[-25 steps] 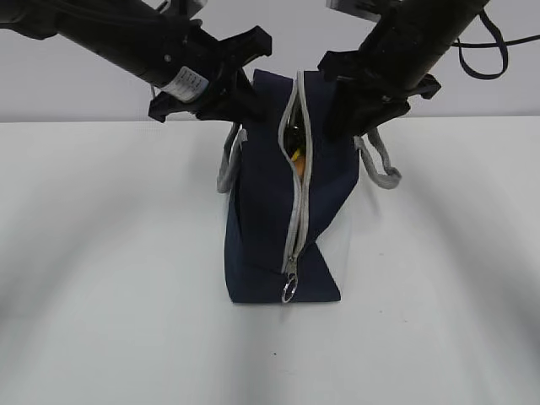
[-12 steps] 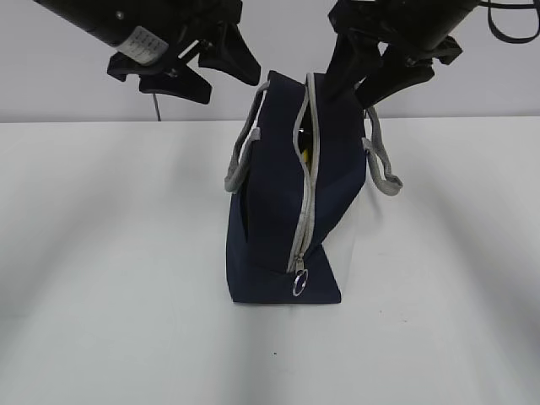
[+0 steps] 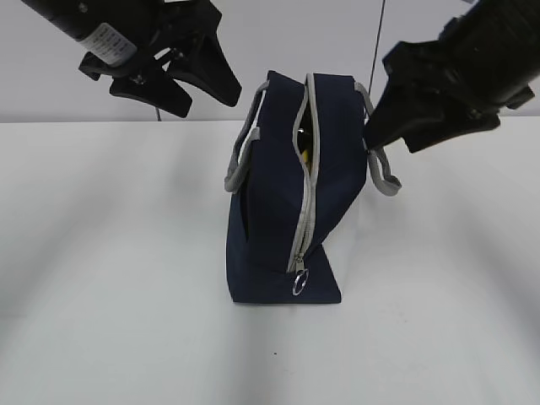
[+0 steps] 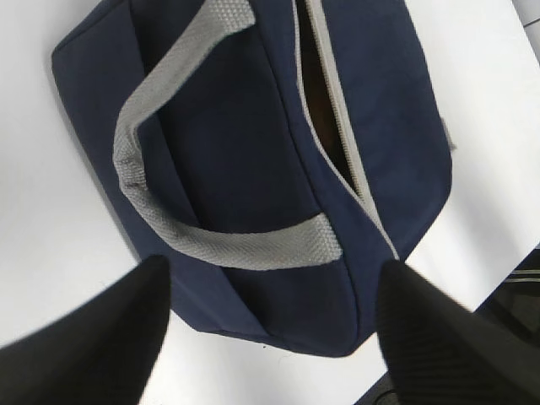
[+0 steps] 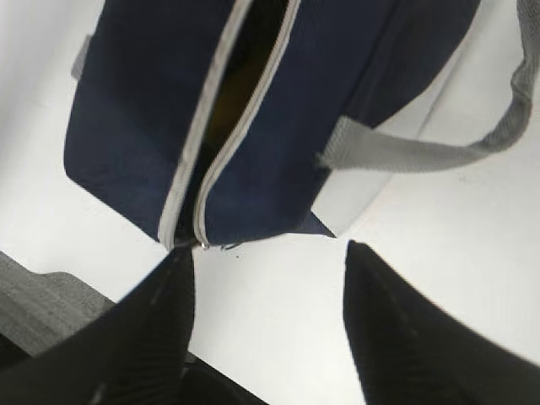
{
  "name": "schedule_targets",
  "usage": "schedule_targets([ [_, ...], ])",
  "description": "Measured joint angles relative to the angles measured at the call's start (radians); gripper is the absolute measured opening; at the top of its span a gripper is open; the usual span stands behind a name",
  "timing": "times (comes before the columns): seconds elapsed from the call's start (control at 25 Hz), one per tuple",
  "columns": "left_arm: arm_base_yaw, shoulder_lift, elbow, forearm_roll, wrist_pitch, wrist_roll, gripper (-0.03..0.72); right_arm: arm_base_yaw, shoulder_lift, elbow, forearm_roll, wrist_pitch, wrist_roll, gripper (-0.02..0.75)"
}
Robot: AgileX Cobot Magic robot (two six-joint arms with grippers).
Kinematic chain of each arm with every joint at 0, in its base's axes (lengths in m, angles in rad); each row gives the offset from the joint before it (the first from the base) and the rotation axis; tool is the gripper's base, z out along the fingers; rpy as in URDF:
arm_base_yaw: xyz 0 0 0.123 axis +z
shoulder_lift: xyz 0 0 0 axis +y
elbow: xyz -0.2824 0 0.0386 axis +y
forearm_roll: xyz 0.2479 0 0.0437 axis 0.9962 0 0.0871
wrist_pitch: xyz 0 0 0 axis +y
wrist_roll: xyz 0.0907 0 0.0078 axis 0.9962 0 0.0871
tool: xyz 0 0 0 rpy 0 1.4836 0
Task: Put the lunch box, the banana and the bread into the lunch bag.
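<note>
Both grippers, left [image 3: 198,72] and right [image 3: 396,114], hung open and empty above the upright navy fabric lunch bag [image 3: 278,211], whose part-open grey zipper [image 3: 302,181] showed something yellow inside, suggesting packing nearly finished.

left tool [image 3: 198,72] raised, fingers spread, right tool [image 3: 396,126] raised, fingers apart

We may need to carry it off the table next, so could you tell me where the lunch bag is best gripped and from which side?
I would take the lunch bag by its left grey strap handle, from above. The strap loops clear of the navy side, leaving a gap for a finger, and the open left gripper hovers over it.
</note>
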Motion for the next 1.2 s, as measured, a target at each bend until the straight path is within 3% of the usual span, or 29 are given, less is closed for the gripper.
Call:
schedule_targets([
  [0.36,-0.054,-0.033,0.000,0.008,0.015,0.040,0.508,0.000,-0.316,0.403,0.096,-0.225,-0.156,0.417],
  [0.64,-0.075,-0.094,0.024,0.008,0.034,0.062,0.507,0.000,-0.405,0.634,0.332,-0.373,-0.329,0.417],
  [1.04,-0.075,-0.274,0.350,0.008,-0.078,0.097,0.489,0.000,-0.322,0.656,0.401,-0.416,-0.357,0.417],
  [1.2,-0.075,-0.365,0.438,0.028,-0.112,0.099,0.486,0.000,-0.256,0.656,0.506,-0.414,-0.584,0.417],
])
